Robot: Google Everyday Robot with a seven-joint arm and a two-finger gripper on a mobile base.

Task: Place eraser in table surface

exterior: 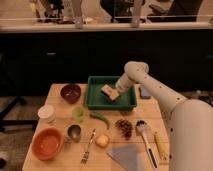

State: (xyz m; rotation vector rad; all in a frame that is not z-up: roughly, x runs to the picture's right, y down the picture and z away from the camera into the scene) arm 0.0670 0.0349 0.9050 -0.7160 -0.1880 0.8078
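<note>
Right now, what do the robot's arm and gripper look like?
The arm is smooth, creamy white, made of thick rounded tubes with a bulging elbow; no cables show. The gripper, over the green tray, is a small pale end piece.

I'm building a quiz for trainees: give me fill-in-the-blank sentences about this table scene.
The gripper is over the ____ tray.
The eraser is at the gripper, not yet on the ____ table surface.
The biggest bowl is ____.
Missing words: green; wooden; orange.
</note>
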